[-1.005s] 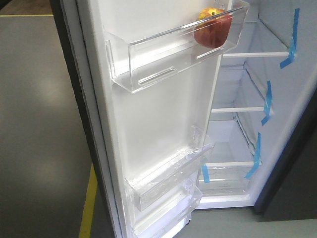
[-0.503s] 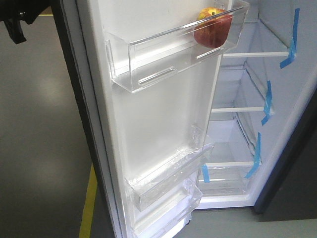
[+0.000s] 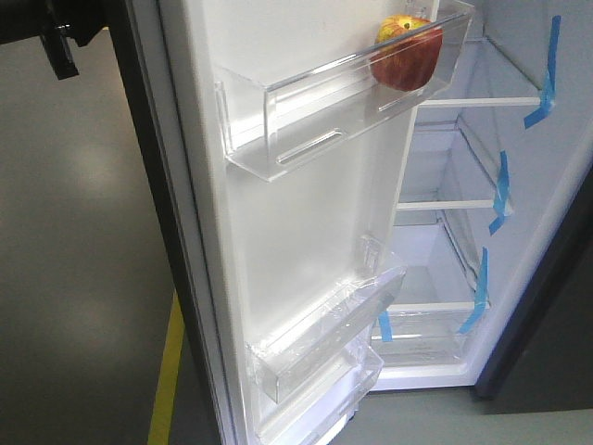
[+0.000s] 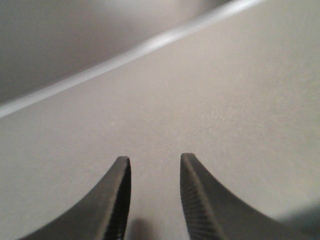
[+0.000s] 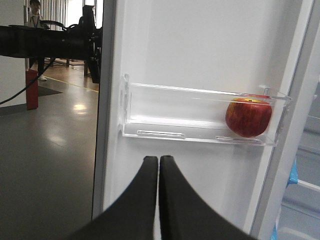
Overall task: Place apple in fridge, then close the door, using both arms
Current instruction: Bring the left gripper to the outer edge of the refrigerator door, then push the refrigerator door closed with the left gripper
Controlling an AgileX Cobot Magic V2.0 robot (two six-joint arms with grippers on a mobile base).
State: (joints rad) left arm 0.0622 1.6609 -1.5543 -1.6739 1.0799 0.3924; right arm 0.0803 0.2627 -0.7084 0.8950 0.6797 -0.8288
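I see the small round red apple (image 5: 248,117) sitting stem-up in the clear plastic door bin (image 5: 175,122), above and right of my pinched-closed, empty right claw (image 5: 158,162). Left claw (image 4: 152,165) slightly parted, empty, facing the door's (image 3: 306,222) grey outside.

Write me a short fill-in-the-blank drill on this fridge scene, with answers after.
1. The apple sits in the ____ bin of the door.
2. The right gripper has its fingers ____.
3. The fridge wall carries strips of ____ tape.
4. The left gripper has its fingers ____.

Answers: top; shut; blue; open
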